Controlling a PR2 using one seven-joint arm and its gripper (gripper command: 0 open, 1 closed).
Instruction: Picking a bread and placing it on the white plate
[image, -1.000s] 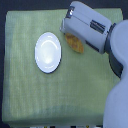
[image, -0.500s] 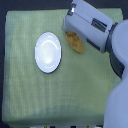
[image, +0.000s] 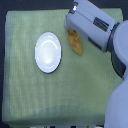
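Barely any shift since earlier — arm (image: 92, 25) at bread (image: 76, 42) beside plate (image: 48, 52), gripper hidden so can't tell open/closed; roll prob. light, soft — grab mid-body.

a green woven cloth (image: 30, 95) over the table

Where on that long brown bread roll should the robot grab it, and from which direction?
Probably across the narrow middle of the bread, coming down from above. It shows against the green cloth, long and slim with tapered ends, so jaws spanning its short width should hold best. Its upper end is by the gripper, whose fingers can't be seen, beside the white plate.
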